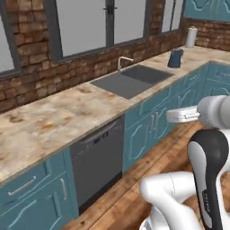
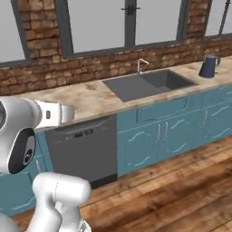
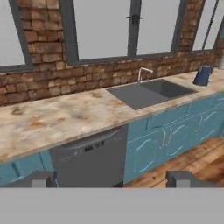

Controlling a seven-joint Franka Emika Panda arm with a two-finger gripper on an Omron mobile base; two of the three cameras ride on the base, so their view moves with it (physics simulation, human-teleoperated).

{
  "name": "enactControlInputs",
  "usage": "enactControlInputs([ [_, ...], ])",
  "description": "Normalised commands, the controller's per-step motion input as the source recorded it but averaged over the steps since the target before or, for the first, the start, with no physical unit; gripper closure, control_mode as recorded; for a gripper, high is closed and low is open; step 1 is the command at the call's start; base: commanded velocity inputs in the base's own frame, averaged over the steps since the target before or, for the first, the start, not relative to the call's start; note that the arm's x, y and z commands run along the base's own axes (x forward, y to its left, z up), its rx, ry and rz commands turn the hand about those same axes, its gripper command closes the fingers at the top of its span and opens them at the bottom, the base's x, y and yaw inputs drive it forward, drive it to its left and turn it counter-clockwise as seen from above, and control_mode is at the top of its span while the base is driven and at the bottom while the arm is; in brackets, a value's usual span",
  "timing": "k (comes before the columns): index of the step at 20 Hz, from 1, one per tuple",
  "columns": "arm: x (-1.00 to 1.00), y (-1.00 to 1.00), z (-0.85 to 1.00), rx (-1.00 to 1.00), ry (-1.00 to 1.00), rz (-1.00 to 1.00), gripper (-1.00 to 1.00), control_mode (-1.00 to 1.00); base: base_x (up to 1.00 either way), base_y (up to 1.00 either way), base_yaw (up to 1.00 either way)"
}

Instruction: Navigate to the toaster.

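The toaster is out of view. My gripper (image 3: 113, 179) is open: its two dark fingertips (image 3: 43, 178) stand far apart with nothing between them. The hand is held above the wooden floor, in front of the teal cabinets, and looks toward the marbled counter (image 3: 52, 118) and the brick wall with windows. The white hand (image 1: 182, 114) juts from the arm at the right of the left base view, and the hand (image 2: 56, 113) also shows at the left of the right base view.
A dark dishwasher (image 1: 99, 161) sits under the counter (image 1: 49, 121). To its right is a grey sink (image 1: 130, 78) with a faucet (image 1: 122, 62). Farther right stand a blue kettle (image 1: 175, 58) and a paper towel roll (image 1: 192, 37). Wooden floor (image 2: 181, 181) runs along the cabinets.
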Motion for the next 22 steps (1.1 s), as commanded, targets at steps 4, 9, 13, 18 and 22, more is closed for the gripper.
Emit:
enactControlInputs([
  [4, 0.0, 0.0, 0.0, 0.0, 0.0, 0.0, -1.0, 1.0, 0.0, -0.27, -0.95],
  [9, 0.0, 0.0, 0.0, 0.0, 0.0, 0.0, -1.0, 1.0, 0.0, 0.0, -1.0],
  [13, 0.0, 0.0, 0.0, 0.0, 0.0, 0.0, -1.0, 1.0, 0.0, 0.0, -1.0],
  [18, 0.0, 0.0, 0.0, 0.0, 0.0, 0.0, -1.0, 1.0, 0.0, 0.0, -1.0],
  [22, 0.0, 0.0, 0.0, 0.0, 0.0, 0.0, -1.0, 1.0, 0.0, 0.0, -1.0],
])
